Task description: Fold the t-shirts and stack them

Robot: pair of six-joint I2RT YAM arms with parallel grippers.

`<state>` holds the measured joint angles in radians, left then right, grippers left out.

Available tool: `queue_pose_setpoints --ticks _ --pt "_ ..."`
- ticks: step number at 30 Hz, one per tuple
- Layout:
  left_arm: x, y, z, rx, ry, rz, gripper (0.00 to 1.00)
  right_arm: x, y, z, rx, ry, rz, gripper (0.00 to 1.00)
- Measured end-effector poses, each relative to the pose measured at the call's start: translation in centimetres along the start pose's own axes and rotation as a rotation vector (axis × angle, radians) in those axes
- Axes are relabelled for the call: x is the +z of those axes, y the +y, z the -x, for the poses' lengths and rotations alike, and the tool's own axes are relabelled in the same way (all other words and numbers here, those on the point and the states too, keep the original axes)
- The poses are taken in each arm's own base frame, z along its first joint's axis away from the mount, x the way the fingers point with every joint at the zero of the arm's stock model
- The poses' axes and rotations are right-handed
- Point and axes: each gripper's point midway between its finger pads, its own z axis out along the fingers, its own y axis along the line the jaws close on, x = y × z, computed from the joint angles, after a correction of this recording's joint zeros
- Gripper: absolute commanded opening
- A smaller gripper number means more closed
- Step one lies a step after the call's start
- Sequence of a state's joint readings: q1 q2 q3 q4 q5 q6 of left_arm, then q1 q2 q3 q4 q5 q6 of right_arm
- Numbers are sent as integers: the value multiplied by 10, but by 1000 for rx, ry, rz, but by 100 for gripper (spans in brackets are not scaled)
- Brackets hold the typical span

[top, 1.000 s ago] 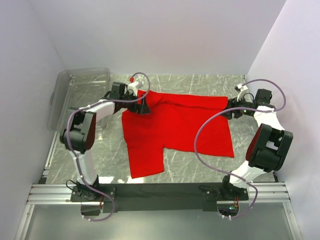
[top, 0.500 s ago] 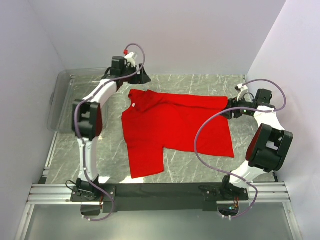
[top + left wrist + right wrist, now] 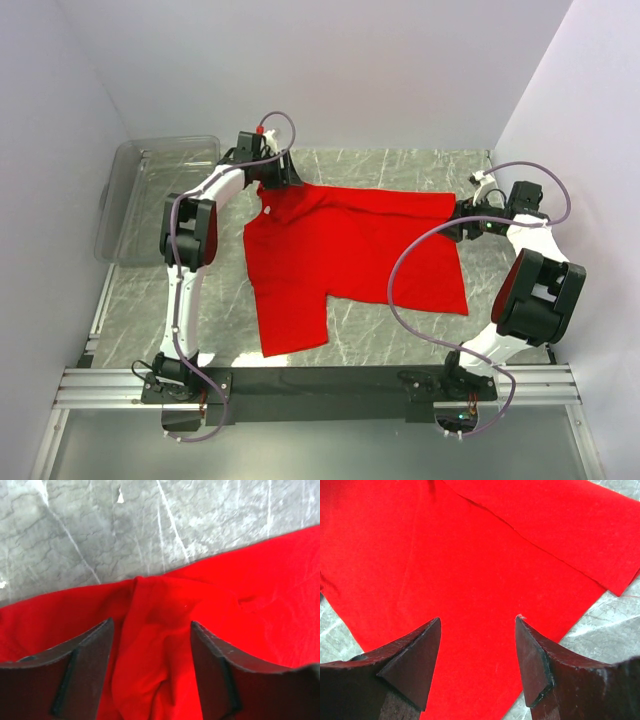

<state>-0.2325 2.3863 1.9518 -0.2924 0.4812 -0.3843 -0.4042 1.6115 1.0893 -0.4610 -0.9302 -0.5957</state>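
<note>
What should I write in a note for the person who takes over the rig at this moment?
Left gripper: open, its jaws on either side of a raised wrinkle at the far edge of the red t-shirt, holding nothing.
Right gripper: open, above the shirt's right edge, holding nothing.
The shirt lies mostly spread on the table; a flap seems to be laid over it near the right gripper. The clear bin stands at the far left.
Done: at most a first fold.
Left: grip the cloth, finish folding, then stack.
</note>
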Motion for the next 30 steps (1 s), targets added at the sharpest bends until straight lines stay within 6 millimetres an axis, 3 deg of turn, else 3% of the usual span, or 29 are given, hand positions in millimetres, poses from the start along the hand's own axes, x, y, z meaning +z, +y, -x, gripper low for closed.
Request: queue_pose_setpoints --ticks 8,15,18,28,30 --pt "9 -6 2 -8 -22 -18 54 0 0 0 0 0 0 68" --pt "22 6 -11 -26 -3 26 47 0 1 0 5 0 2 68" --pt "23 8 -10 -21 -13 50 35 0 1 0 5 -1 3 68" --pt "27 13 -10 10 -30 106 18 0 1 0 5 -1 3 67" --pt "27 12 -9 19 -37 103 10 0 1 0 5 -1 3 67"
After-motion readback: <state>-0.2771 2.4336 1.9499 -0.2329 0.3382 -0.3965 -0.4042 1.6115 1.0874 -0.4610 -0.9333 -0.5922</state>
